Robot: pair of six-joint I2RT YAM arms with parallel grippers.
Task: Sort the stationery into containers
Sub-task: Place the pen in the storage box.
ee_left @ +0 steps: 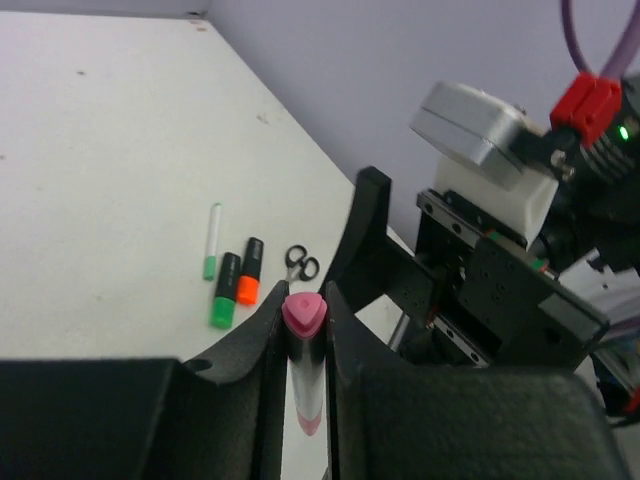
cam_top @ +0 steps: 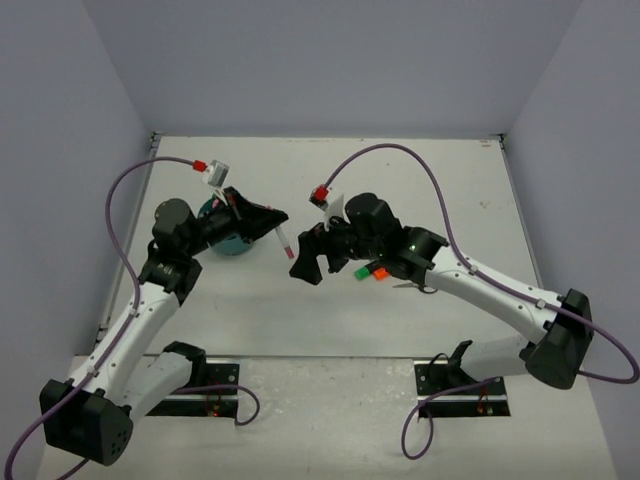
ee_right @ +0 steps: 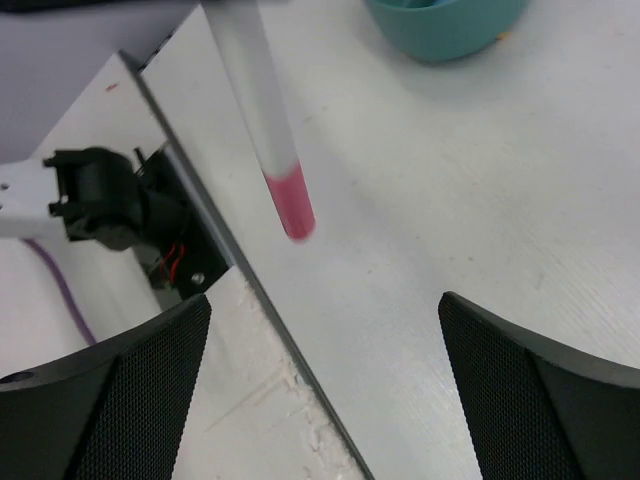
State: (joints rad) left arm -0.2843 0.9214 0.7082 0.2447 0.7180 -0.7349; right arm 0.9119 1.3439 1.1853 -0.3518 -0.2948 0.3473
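My left gripper (cam_top: 276,222) is shut on a thin white pen with pink ends (cam_top: 286,243), held above the table. In the left wrist view its pink cap (ee_left: 303,313) sits pinched between the two black fingers. My right gripper (cam_top: 305,258) stands open just right of the pen's lower tip, touching nothing. In the right wrist view the pen (ee_right: 268,120) hangs above and clear of the wide-open right gripper (ee_right: 320,320). The round teal container (cam_top: 226,243) sits behind the left gripper, also at the top of the right wrist view (ee_right: 445,28).
A green highlighter (ee_left: 224,290), an orange highlighter (ee_left: 249,272), a white pen with a green cap (ee_left: 212,240) and small black scissors (ee_left: 300,264) lie together on the table under the right arm (cam_top: 372,270). The table's near edge and arm base mounts (ee_right: 110,195) show below.
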